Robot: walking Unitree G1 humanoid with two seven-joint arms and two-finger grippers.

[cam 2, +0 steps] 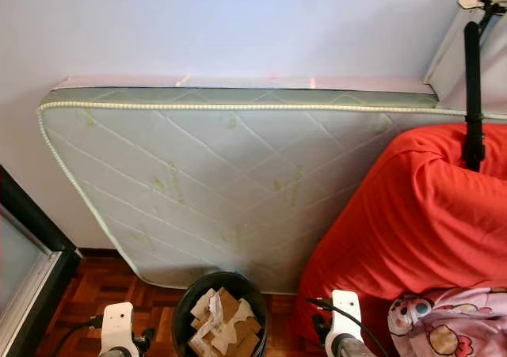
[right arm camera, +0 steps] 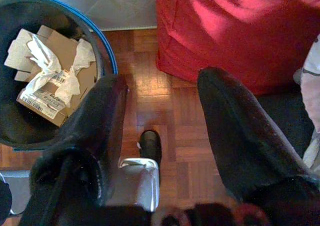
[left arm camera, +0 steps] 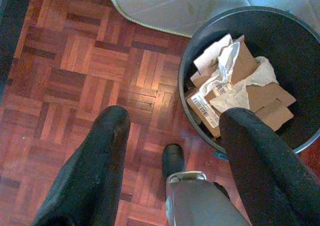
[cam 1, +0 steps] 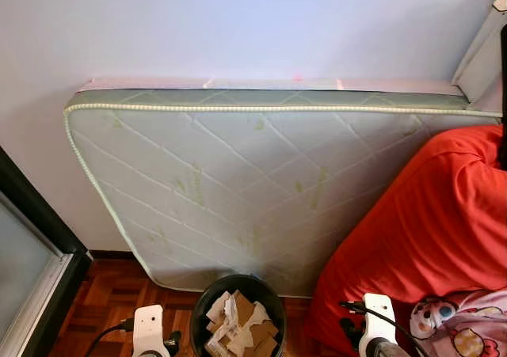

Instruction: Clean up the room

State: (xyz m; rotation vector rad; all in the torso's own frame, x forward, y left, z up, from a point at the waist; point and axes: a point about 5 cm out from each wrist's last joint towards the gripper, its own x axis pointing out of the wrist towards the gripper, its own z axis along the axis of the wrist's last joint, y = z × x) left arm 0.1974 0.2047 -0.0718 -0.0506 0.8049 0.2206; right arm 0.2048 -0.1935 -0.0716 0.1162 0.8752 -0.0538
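A black round bin (cam 1: 236,287) stands on the parquet floor right in front of me, against the mattress. It holds torn cardboard and crumpled white paper (left arm camera: 235,85), which also appear as cardboard scraps (right arm camera: 47,80) in the right wrist view. My left gripper (left arm camera: 172,121) hangs open over the floor just left of the bin, with nothing between its fingers (left arm camera: 100,156). On the other side of the bin, beside the red cushion, my right gripper (right arm camera: 160,93) is open and empty too.
A quilted white mattress (cam 1: 253,183) leans on its side against the pale wall. A big red cushion (cam 1: 428,230) sits at the right, with a cartoon-print cloth (cam 1: 463,325) below it. A dark door frame (cam 1: 40,238) runs along the left. A black pole (cam 2: 473,96) stands at far right.
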